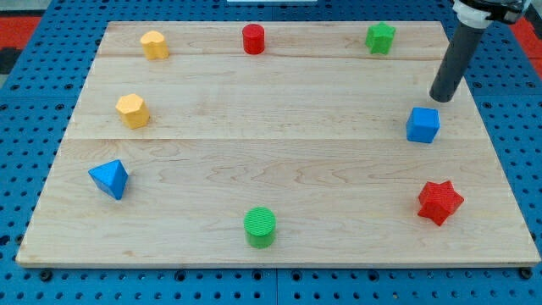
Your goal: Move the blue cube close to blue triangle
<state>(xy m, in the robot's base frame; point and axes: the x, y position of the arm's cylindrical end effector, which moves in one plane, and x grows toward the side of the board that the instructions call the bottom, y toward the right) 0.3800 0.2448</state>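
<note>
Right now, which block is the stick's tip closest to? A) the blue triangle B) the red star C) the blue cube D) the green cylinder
C: my tip sits just above the blue cube toward the view's top, with a small gap between them, while the blue triangle is far off at the view's left.

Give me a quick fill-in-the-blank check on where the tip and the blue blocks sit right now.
1. My tip sits just above the blue ____ at the view's right.
2. The blue triangle lies near the view's ____ edge of the board.
3. Between the blue cube and the view's bottom edge sits a red ____.
4. The green cylinder stands nearest the view's ____ edge.

Missing words: cube; left; star; bottom
</note>
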